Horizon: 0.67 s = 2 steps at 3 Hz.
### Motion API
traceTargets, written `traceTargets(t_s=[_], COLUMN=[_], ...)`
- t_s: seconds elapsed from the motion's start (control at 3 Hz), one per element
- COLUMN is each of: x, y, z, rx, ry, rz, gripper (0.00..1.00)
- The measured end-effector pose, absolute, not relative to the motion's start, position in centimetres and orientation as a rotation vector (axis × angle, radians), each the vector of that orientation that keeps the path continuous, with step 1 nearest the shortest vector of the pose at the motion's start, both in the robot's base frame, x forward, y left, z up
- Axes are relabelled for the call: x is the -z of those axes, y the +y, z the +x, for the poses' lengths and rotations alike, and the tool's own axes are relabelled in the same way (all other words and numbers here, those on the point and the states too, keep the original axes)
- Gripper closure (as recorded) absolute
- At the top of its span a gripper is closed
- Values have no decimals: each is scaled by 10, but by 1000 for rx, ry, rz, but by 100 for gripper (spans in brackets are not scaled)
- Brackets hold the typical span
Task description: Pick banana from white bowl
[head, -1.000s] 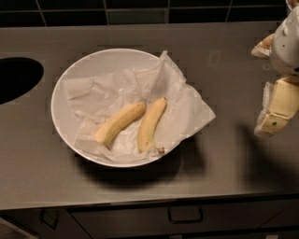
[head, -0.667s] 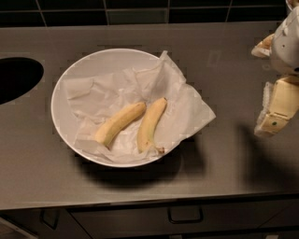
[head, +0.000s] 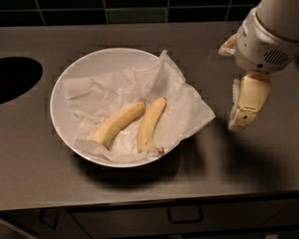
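The white bowl [head: 60, 93] sits on the dark counter, lined with crumpled white paper [head: 187, 107] that hangs over its right rim. Two bananas lie side by side in it. The banana [head: 119, 122] is the paler, plumper one on the left. A slimmer, deeper-yellow banana [head: 150, 123] with a brown stem stub lies to its right. My gripper [head: 237, 77] hangs above the counter to the right of the bowl, open and empty, clear of the paper. One cream finger [head: 246, 105] points down and the other [head: 229, 44] shows behind the wrist.
A dark round opening [head: 16, 77] is cut into the counter at the far left. Dark tiles [head: 140, 11] run along the back. Drawer fronts with a handle [head: 184, 217] lie below the counter's front edge.
My gripper has moved a little to the left, toward the bowl. The bowl and both bananas have not moved.
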<state>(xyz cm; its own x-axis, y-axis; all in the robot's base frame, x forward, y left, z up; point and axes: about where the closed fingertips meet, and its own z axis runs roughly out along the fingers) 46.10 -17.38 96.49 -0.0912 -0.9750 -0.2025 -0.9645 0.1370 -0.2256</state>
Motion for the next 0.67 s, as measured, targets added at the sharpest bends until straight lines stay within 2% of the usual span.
traceTargets(t_s=[0.67], x=[-971], y=[-77], z=[477], rx=[-9], ry=[1830], rz=[-2201], gripper=[0])
